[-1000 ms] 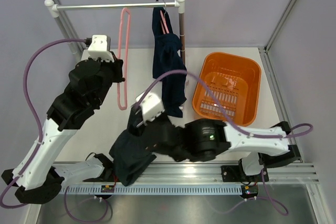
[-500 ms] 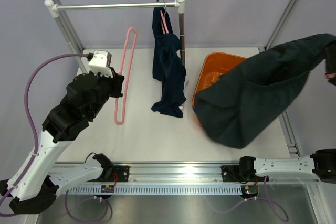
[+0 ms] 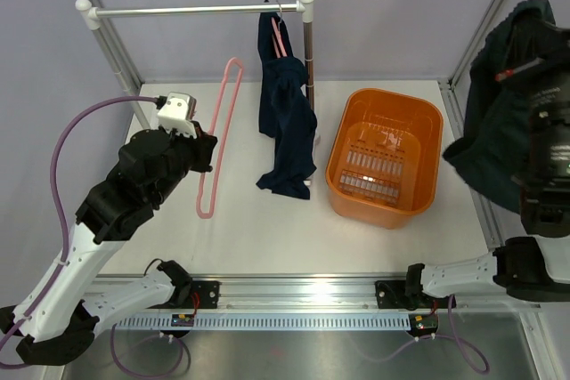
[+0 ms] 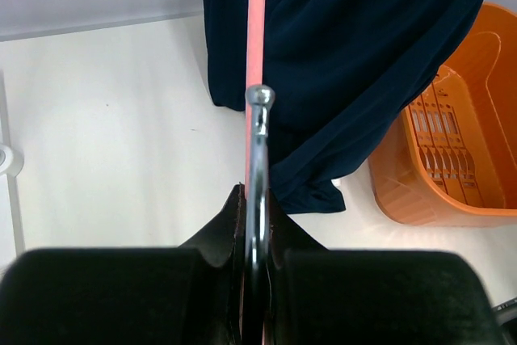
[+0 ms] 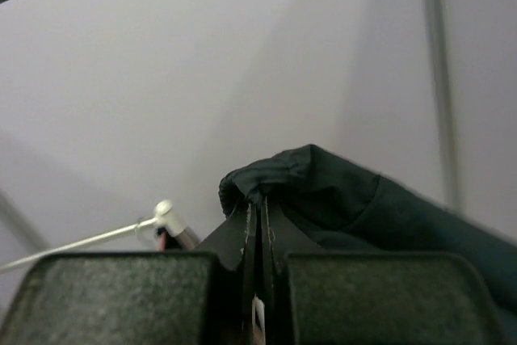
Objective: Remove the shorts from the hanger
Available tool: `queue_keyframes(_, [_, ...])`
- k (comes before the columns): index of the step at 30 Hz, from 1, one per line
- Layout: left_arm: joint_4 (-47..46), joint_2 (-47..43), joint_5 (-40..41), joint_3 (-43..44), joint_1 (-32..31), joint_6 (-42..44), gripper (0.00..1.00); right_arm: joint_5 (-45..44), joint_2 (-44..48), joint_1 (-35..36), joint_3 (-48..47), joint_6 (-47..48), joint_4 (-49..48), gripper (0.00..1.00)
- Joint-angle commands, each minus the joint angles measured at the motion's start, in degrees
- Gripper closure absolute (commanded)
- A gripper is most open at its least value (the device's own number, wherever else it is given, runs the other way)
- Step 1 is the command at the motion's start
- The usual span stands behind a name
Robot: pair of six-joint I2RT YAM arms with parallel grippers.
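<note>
One pair of dark navy shorts (image 3: pixel 286 122) hangs from a pink hanger (image 3: pixel 279 35) on the steel rail (image 3: pixel 178 11). Its hem lies on the table. A second pair of shorts (image 3: pixel 495 131) dangles high at the far right, with my right gripper (image 5: pixel 258 204) shut on its bunched edge (image 5: pixel 311 179). My left gripper (image 3: pixel 207 147) is shut on an empty pink hanger (image 3: pixel 219 131) held off the rail. In the left wrist view its metal hook (image 4: pixel 258 143) runs up between the fingers.
An orange basket (image 3: pixel 426 115) stands right of the hanging shorts, with nothing in it. The rail's right post (image 3: pixel 308 42) rises just behind the shorts. Frame posts stand at the back corners, and the arm bases sit on the front rail.
My right arm has swung its shorts from the front middle across the basket, up to the far right. The left arm has shifted the empty hanger slightly down and toward the front.
</note>
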State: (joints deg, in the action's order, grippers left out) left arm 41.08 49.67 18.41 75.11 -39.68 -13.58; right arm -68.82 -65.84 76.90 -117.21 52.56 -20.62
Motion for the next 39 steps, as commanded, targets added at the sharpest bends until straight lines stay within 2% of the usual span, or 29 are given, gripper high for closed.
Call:
queue_keyframes(1, [-3.5, -0.5, -1.7, -0.1, 0.2, -0.3, 1.00, 5.7, -7.3, -10.2, -12.6, -13.0, 26.3, 1.00])
queue_keyframes(2, [-3.5, -0.5, -1.8, 0.0, 0.1, -0.2, 1.00, 7.3, -9.1, -14.0, -15.7, -18.1, 32.6, 1.00])
queue_keyframes(3, [-3.5, -0.5, -2.1, -0.1, 0.1, -0.1, 1.00, 11.1, -12.5, -22.1, -18.7, -22.3, 37.6, 1.00])
queue_keyframes(4, [-3.5, -0.4, -2.2, 0.0, 0.1, 0.0, 1.00, 12.9, -14.2, -26.0, -22.8, -29.1, 44.6, 1.00])
queue_keyframes(5, [-3.2, -0.4, -2.2, 0.1, 0.1, 0.0, 1.00, 16.2, -15.6, -29.7, -24.2, -31.9, 47.1, 1.00])
queue_keyframes(6, [-3.1, -0.3, -2.2, 0.1, 0.1, 0.3, 1.00, 18.0, -18.5, -36.3, -25.6, -34.1, 49.1, 1.00])
queue_keyframes(8, [-2.8, -0.1, -2.3, 0.3, 0.2, 0.6, 1.00, 23.7, -21.3, -42.2, -30.6, -42.0, 55.8, 1.00])
queue_keyframes(9, [-2.8, -0.1, -2.3, 0.2, 0.2, 0.9, 1.00, 26.4, -24.0, -48.4, -32.5, -48.4, 60.2, 1.00])
queue_keyframes(11, [-2.5, 0.3, -2.2, 0.2, 0.1, 1.5, 1.00, 33.3, -25.7, -54.0, -35.3, -54.5, 62.7, 1.00])
queue_keyframes(13, [-2.1, 0.7, -2.1, -0.1, 0.1, 1.7, 1.00, 35.9, -27.2, -59.5, -34.1, -59.6, 63.7, 1.00])
queue_keyframes(15, [-2.2, 0.4, -1.9, -0.6, 0.1, 2.2, 1.00, 37.6, -28.0, -61.3, -32.6, -61.8, 64.0, 1.00])
queue_keyframes(19, [-2.8, 0.1, -1.5, -1.8, 0.1, 2.3, 1.00, 39.5, -26.1, -65.3, -22.7, -65.4, 62.8, 1.00])
queue_keyframes(21, [-3.1, 0.2, -1.9, -2.4, 0.2, 2.2, 1.00, 44.4, -24.3, -66.6, -19.1, -68.0, 62.7, 1.00])
queue_keyframes(23, [-3.3, 0.1, -1.9, -2.9, 0.1, 2.2, 1.00, 47.8, -22.3, -66.7, -13.2, -68.5, 62.0, 1.00])
queue_keyframes(27, [-3.5, -0.1, -1.5, -3.5, 0.2, 2.0, 1.00, 55.0, -12.9, -66.7, 3.7, -71.6, 57.5, 1.00])
queue_keyframes(29, [-3.6, 0.0, -1.2, -3.5, 0.2, 2.1, 1.00, 57.8, -9.3, -66.5, 7.7, -72.7, 57.8, 1.00])
queue_keyframes(34, [-1.7, 0.8, -0.3, -1.5, 0.2, 2.2, 1.00, 60.0, -6.0, -64.2, 18.3, -74.1, 61.7, 1.00])
queue_keyframes(36, [-1.2, 1.1, 0.0, -0.7, 0.2, 2.2, 1.00, 57.3, -4.5, -62.9, 22.8, -74.4, 62.5, 1.00])
queue_keyframes(38, [-0.1, 1.9, 0.0, 0.7, 0.2, 2.3, 1.00, 54.1, -3.7, -62.5, 25.6, -75.0, 63.0, 0.94])
queue_keyframes(39, [0.9, 2.2, 0.0, 1.3, 0.1, 2.4, 1.00, 52.7, -3.0, -62.4, 28.2, -75.2, 63.3, 0.82])
